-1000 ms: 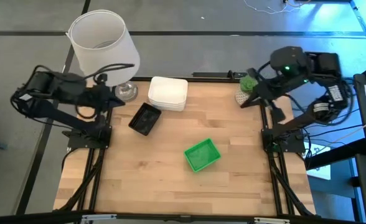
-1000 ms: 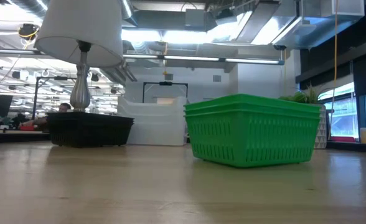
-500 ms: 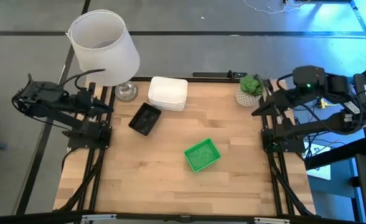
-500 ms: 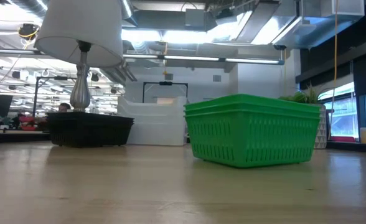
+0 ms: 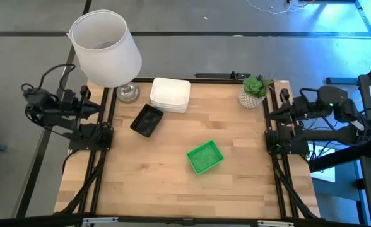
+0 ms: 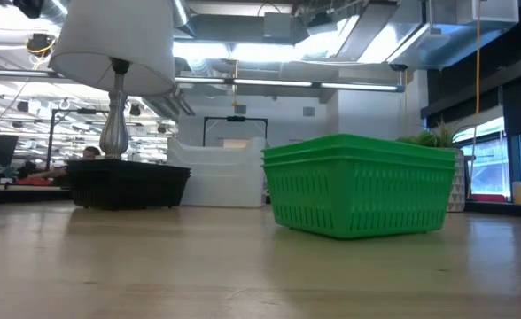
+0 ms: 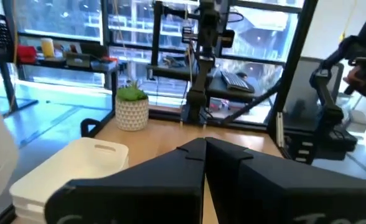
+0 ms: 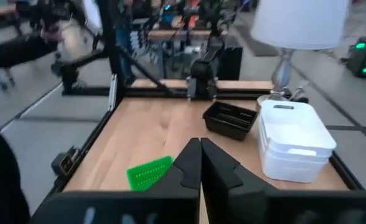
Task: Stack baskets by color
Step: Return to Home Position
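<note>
- You can judge the sorting done: the green baskets (image 5: 205, 157), black baskets (image 5: 147, 120) and white baskets (image 5: 170, 94) each sit as one stack, and no loose basket shows.
- Your left gripper (image 7: 205, 144) is folded at the table (image 5: 160, 189) edge, clenched on nothing. The white and black stacks lie nearest ahead of it.
- Your right gripper (image 8: 200, 146) is likewise clenched and empty. The green stack is nearest ahead, well apart from it.
- Only parking both arms seems left.

This is a robotics lab: exposed ceiling ducts (image 6: 283, 22) and strip lights (image 6: 331, 86) overhead, cluttered workbenches (image 8: 170, 32) at nine o'clock, tall windows (image 7: 58, 31) at three.
</note>
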`<action>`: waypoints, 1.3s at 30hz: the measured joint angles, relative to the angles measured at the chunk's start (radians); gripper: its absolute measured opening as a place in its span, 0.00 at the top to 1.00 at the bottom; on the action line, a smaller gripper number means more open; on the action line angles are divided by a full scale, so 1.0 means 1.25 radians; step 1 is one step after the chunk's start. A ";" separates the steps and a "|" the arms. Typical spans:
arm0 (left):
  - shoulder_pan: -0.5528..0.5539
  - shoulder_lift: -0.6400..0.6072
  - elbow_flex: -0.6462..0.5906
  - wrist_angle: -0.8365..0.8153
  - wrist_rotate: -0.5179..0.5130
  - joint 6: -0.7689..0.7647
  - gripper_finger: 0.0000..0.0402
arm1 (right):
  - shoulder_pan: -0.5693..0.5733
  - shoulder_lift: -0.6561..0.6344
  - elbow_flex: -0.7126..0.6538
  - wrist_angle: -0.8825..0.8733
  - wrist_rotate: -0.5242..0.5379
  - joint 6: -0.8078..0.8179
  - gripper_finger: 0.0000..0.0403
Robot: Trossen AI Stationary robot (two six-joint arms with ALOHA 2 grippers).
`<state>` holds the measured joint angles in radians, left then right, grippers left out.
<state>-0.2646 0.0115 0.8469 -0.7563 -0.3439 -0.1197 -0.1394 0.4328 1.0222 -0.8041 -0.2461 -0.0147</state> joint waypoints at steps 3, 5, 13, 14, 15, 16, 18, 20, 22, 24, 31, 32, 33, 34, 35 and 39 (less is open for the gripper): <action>0.001 -0.003 -0.016 0.002 -0.020 0.036 1.00 | 0.000 -0.072 -0.045 0.007 0.031 0.030 1.00; 0.004 -0.005 -0.013 0.004 -0.013 0.063 1.00 | 0.000 -0.119 -0.074 0.014 0.048 0.042 1.00; 0.004 -0.005 -0.023 0.038 0.000 0.083 1.00 | -0.001 -0.306 -0.182 0.031 0.092 0.051 1.00; 0.003 -0.005 -0.024 0.036 0.000 0.083 1.00 | -0.001 -0.328 -0.192 0.030 0.101 0.050 1.00; 0.003 -0.005 -0.024 0.039 0.001 0.083 1.00 | -0.001 -0.346 -0.201 0.030 0.107 0.050 1.00; 0.003 -0.005 -0.024 0.044 0.001 0.083 1.00 | -0.001 -0.345 -0.203 0.024 0.108 0.050 1.00; 0.004 -0.005 -0.024 0.047 0.001 0.083 1.00 | -0.001 -0.334 -0.191 -0.015 0.116 0.046 1.00; 0.003 -0.005 -0.024 0.049 0.001 0.084 1.00 | -0.001 -0.333 -0.189 0.002 0.120 0.027 1.00; 0.003 -0.006 -0.034 0.057 -0.005 0.084 1.00 | 0.000 -0.342 -0.202 0.012 0.120 0.017 1.00; 0.003 -0.005 -0.059 0.077 -0.007 0.086 1.00 | -0.001 -0.342 -0.217 0.068 0.119 0.017 1.00; 0.003 -0.005 -0.187 0.212 -0.011 0.133 1.00 | -0.001 -0.340 -0.371 0.290 0.119 -0.005 1.00; 0.003 -0.005 -0.206 0.233 -0.013 0.139 1.00 | -0.001 -0.341 -0.400 0.320 0.119 -0.009 1.00; 0.003 -0.005 -0.224 0.253 -0.014 0.140 1.00 | -0.001 -0.340 -0.430 0.346 0.119 -0.013 1.00; 0.003 -0.005 -0.241 0.270 -0.016 0.140 1.00 | -0.001 -0.340 -0.457 0.378 0.118 -0.016 1.00; 0.003 -0.005 -0.261 0.283 -0.019 0.141 1.00 | -0.001 -0.339 -0.482 0.417 0.116 -0.016 1.00; 0.003 -0.005 -0.333 0.336 -0.053 0.143 1.00 | -0.001 -0.340 -0.565 0.489 0.106 -0.019 1.00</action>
<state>-0.2604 0.0049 0.4310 -0.3366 -0.4101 0.0594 -0.1402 0.0081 0.3158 -0.1933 -0.1133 -0.0380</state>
